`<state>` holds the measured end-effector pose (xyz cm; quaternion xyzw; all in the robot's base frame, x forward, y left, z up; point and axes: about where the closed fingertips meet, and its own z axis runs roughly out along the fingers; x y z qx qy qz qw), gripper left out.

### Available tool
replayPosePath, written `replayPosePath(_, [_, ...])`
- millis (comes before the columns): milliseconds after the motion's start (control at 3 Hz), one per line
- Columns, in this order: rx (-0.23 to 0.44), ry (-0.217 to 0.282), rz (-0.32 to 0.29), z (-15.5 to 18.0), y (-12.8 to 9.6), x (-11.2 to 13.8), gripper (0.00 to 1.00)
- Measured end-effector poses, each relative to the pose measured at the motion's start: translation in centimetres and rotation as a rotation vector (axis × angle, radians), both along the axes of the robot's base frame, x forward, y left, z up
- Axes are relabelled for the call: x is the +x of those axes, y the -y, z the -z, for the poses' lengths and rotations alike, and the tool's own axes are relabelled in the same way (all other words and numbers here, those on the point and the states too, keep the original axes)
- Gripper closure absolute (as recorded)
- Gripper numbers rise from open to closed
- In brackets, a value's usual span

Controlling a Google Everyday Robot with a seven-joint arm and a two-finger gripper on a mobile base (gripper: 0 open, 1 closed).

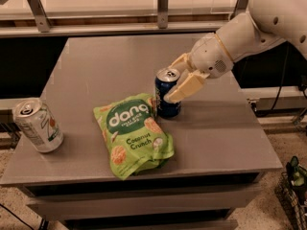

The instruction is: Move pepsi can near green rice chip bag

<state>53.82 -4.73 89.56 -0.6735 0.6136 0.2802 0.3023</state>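
the pepsi can stands upright on the desk, touching the upper right corner of the green rice chip bag. the pincer reaches in from the right and opens around the can's upper half, one finger in front and one behind. the placing step looks nearly done. the next move calls for backing off up and right without tipping the can. bare desk lies behind and to the right. the bag sits near the front edge, and a white-silver can stands well apart by the left edge.
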Motion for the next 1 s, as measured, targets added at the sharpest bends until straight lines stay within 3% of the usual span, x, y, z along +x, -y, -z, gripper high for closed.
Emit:
replayPosePath(667, [0.001,-0.001,-0.007,0.13,-0.49,-0.02,0.0])
replayPosePath(1000, [0.001,-0.001,-0.008,0.13,-0.49,-0.02,0.0])
